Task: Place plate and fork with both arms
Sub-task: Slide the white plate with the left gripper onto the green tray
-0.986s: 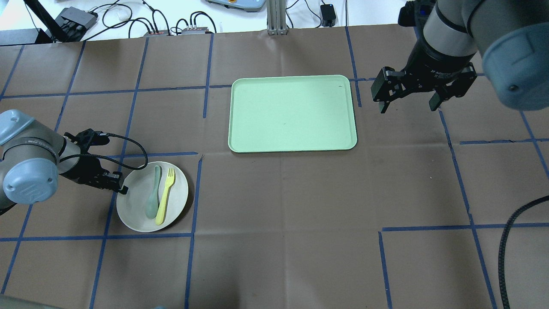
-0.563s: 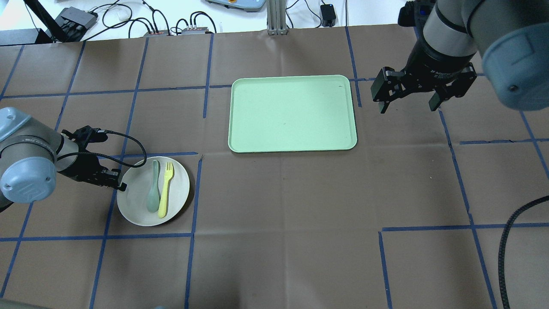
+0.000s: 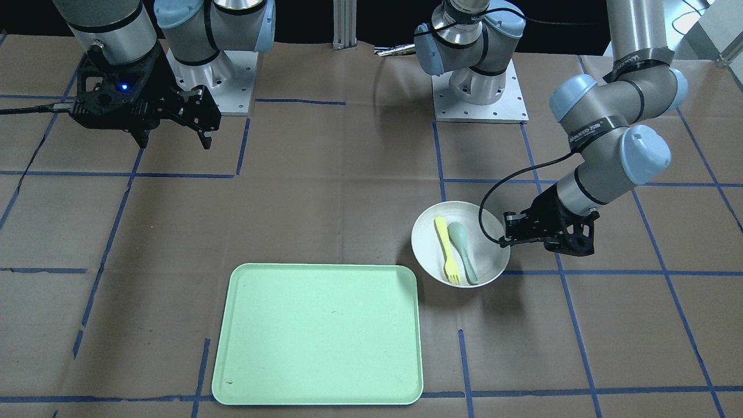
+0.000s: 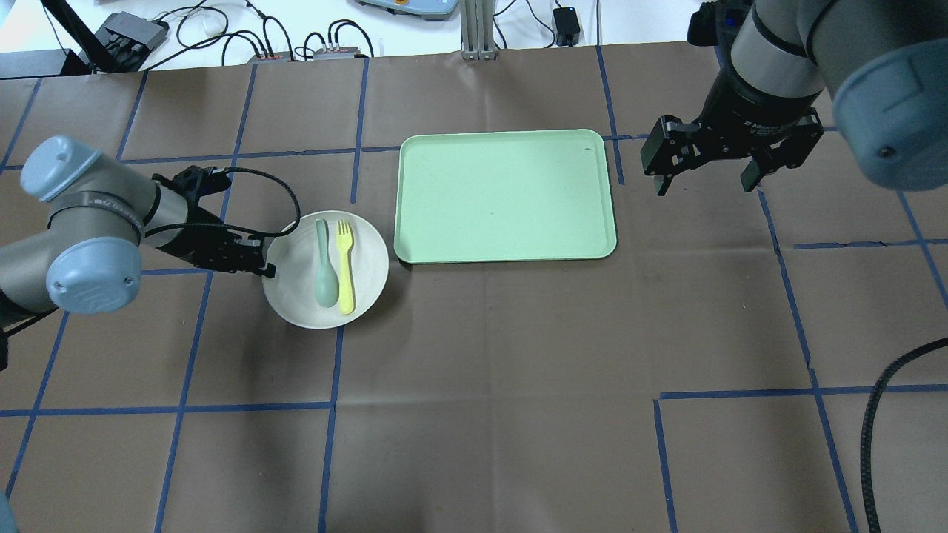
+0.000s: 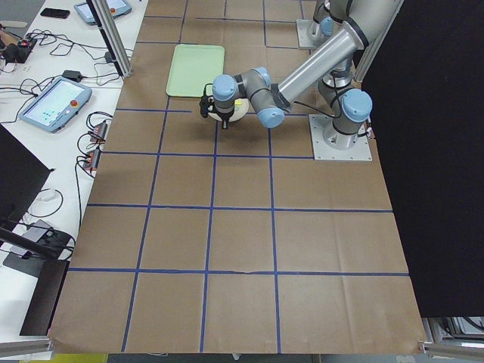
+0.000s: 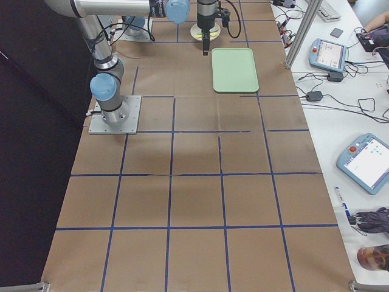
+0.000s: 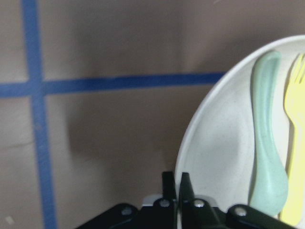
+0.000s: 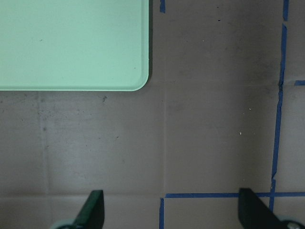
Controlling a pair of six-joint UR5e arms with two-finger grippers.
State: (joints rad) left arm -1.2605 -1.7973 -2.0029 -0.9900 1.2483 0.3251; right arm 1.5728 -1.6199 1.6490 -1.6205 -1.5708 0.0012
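Note:
The off-white plate (image 4: 300, 292) (image 3: 429, 247) (image 7: 214, 157) is held just left of the mint-green tray (image 4: 503, 196) (image 3: 319, 334) and casts a shadow on the table. A pale-yellow fork (image 4: 345, 265) (image 3: 447, 249) (image 7: 295, 157) and a grey-green spoon (image 4: 324, 268) (image 3: 464, 249) (image 7: 268, 143) lie in it. My left gripper (image 4: 265, 268) (image 3: 504, 239) (image 7: 177, 191) is shut on the plate's left rim. My right gripper (image 4: 707, 174) (image 3: 174, 136) (image 8: 171, 210) is open and empty, high beside the tray's far right corner.
Brown paper with blue tape lines covers the table (image 4: 518, 370). Cables and boxes (image 4: 296, 44) lie beyond the far edge. A black cable (image 4: 881, 414) hangs at the right. The arm bases (image 3: 482, 87) stand at the robot's side.
My left gripper has carried the plate, with fork and spoon in it, to the right and away from the robot, close to the tray. My right arm has stayed still.

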